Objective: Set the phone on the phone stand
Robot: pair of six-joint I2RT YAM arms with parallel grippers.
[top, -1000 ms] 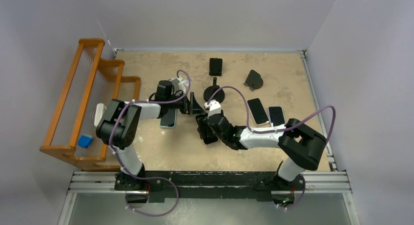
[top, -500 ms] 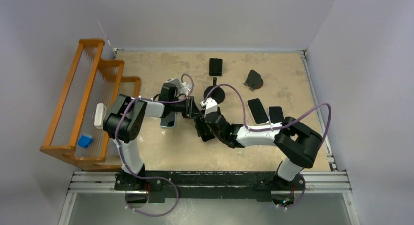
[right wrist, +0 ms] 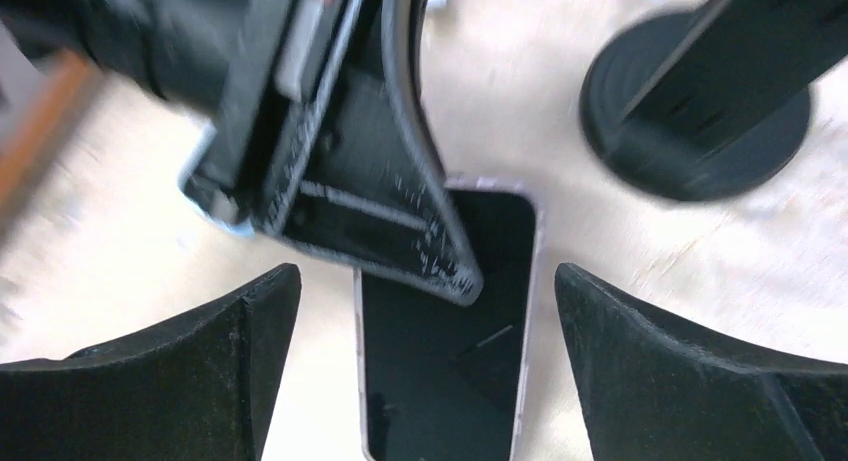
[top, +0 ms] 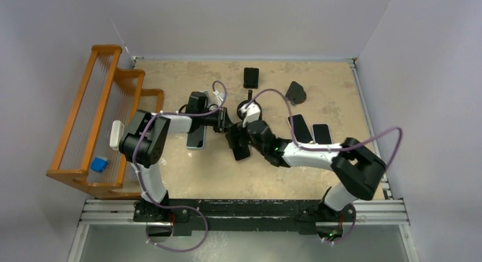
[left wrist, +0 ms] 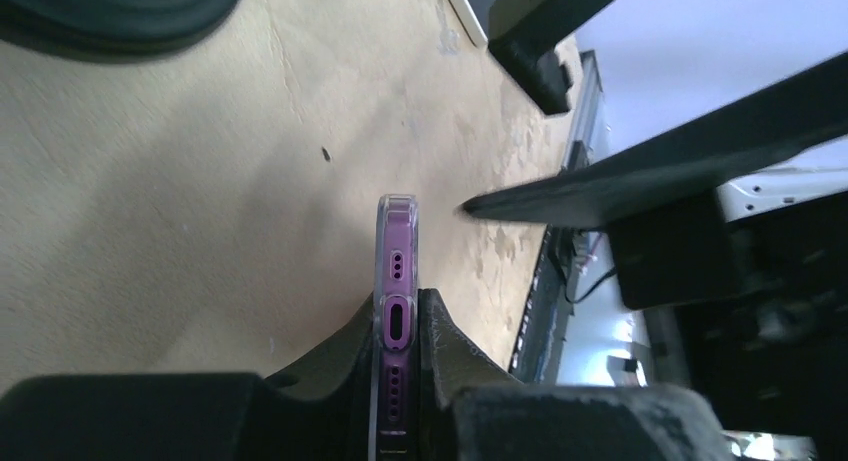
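Pictured: my left claw (left wrist: 398, 326) pinched the purple-cased phone (left wrist: 396, 243) over the tan counter (top: 193, 175), right claw (right wrist: 422, 281) spread above it, near the phone stand (top: 249, 109); the wooden rack (top: 106, 48) held a blue object (top: 99, 164).

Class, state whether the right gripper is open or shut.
Open: right gripper fingers stand wide apart, the phone showing between them.

From the left wrist, the phone (left wrist: 396, 281) shows only its edge, the lower part hidden inside the left gripper (left wrist: 398, 326). From the right wrist, its near end is cut off, and the phone stand (right wrist: 700, 131) is blurred and cropped.
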